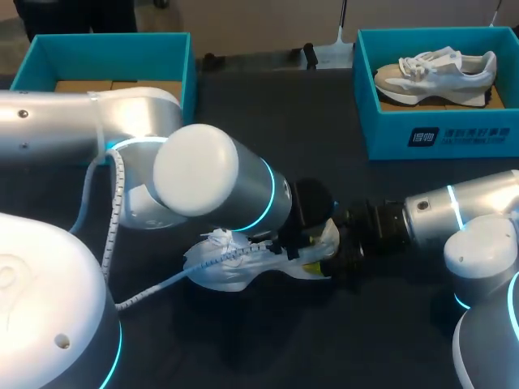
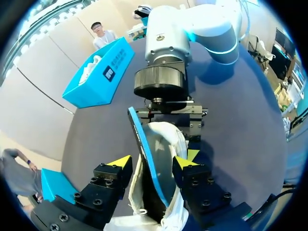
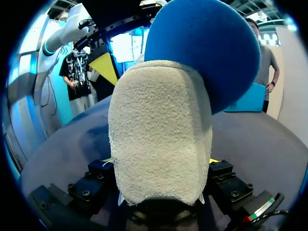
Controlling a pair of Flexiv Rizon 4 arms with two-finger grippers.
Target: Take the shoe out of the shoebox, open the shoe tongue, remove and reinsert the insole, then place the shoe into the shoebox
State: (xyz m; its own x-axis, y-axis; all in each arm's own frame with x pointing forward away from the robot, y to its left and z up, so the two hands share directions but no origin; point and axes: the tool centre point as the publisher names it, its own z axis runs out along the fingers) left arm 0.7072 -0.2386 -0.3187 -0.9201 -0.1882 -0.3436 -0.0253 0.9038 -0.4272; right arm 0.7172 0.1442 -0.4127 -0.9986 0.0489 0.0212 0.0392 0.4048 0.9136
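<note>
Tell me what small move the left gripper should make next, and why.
Probably close the left gripper on the blue-edged foam insole: it stands half out of the white lace-up shoe between that gripper's open fingers, while the right gripper clamps the grey suede heel steady.

Light falls from overhead and is diffuse. The dark counter (image 1: pixel 268 121) reads dim. The white housing of the left arm (image 1: pixel 195 170) shows glare. Soft shadows lie under the shoe (image 1: pixel 235 267) and beside the right arm (image 2: pixel 192 29). In both wrist views the counter edge bows strongly.
</note>
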